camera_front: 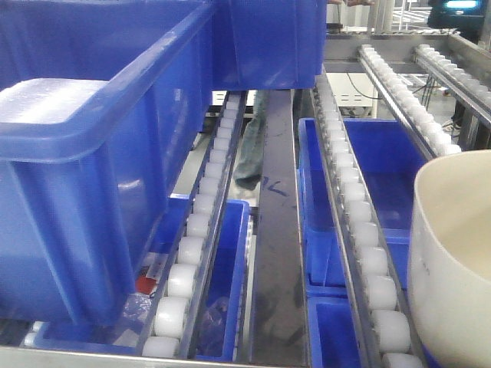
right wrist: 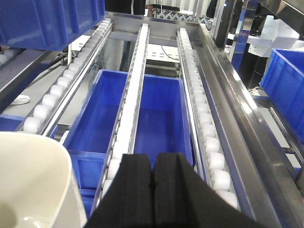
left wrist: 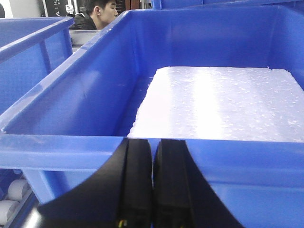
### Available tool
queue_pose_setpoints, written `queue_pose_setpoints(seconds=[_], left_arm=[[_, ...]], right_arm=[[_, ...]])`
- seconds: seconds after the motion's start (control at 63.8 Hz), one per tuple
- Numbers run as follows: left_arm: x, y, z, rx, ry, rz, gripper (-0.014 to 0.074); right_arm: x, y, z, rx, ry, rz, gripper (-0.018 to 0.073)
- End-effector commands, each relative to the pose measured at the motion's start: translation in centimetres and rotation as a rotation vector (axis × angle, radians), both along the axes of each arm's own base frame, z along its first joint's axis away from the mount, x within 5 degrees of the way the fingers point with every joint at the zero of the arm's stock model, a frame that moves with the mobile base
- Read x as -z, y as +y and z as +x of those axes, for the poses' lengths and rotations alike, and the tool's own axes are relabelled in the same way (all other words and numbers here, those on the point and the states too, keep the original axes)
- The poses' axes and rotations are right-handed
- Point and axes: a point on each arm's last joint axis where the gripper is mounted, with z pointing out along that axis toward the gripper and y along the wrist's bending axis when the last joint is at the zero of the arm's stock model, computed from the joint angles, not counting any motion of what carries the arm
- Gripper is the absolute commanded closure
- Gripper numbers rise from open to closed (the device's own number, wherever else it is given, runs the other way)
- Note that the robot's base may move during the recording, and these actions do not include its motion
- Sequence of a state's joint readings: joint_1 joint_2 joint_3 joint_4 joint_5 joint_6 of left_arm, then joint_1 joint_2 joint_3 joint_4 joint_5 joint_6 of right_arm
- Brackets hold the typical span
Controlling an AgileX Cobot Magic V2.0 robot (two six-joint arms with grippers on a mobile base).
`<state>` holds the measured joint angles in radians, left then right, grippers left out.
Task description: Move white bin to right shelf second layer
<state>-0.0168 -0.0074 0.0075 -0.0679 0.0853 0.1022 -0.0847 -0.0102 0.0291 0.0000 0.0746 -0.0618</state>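
The white bin [camera_front: 453, 253] is a glossy cream tub at the front right, over the roller rails of the right shelf level [camera_front: 360, 230]. Its rim also shows at the lower left of the right wrist view [right wrist: 28, 180]. My right gripper [right wrist: 153, 156] is shut and empty, just right of the bin and apart from it, above a roller rail [right wrist: 130, 95]. My left gripper [left wrist: 152, 141] is shut and empty, right in front of the near wall of a blue crate [left wrist: 71, 95]. Neither gripper shows in the front view.
The big blue crate [camera_front: 92, 153] on the left rails holds a white foam slab [left wrist: 218, 102]. More blue crates [camera_front: 383, 153] sit on the level below the rails [right wrist: 99, 114]. A steel divider bar [camera_front: 272, 230] runs down the middle. A person [left wrist: 102, 12] stands behind the rack.
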Motion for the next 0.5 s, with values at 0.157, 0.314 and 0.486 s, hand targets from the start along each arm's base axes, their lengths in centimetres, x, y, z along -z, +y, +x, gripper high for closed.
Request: queue_pose_setpoints(seconds=[0.157,0.314,0.486], left_arm=[[0.39,0.03,0.02,-0.002,-0.063,-0.010,0.0512],[0.39,0.03,0.02,-0.002,-0.063,-0.010,0.0512],[0.39,0.03,0.02,-0.002,-0.063,-0.010,0.0512]], right_arm=[[-1.46,-0.01,-0.29,0.007,-0.126,-0.011,0.0501],[-1.46,-0.01,-0.29,0.007,-0.126,-0.011,0.0501],[-1.46,-0.01,-0.29,0.007,-0.126,-0.011,0.0501]])
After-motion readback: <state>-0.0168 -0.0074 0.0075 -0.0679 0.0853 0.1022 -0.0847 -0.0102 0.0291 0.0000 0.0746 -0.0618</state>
